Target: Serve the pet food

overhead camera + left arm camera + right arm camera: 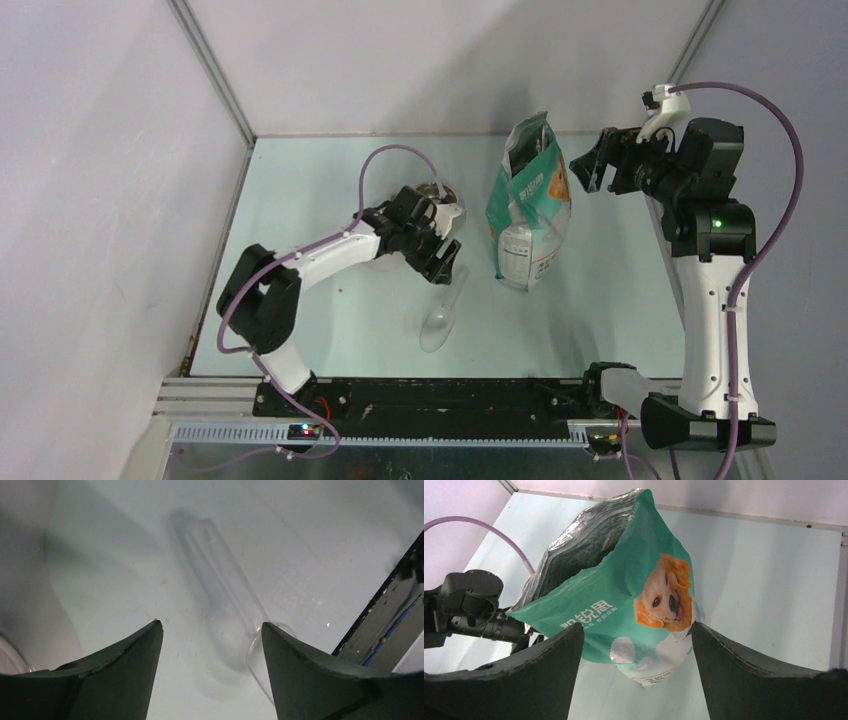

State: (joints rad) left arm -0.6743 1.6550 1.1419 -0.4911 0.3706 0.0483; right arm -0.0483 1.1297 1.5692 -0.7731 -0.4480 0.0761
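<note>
L gripper (210,625) hung wide open over the scoop (215,575). The bag (624,595), teal w/ a dog's face and white Chinese print, stood open-topped; we couldn't see kibble. R gripper (638,630) gaped wide near its top.

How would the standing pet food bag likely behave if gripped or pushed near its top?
The pet food bag looks floppy: its open foil mouth is creased, so it would probably buckle when pinched. Standing tall on a narrow base, it may tip if pushed high.
</note>
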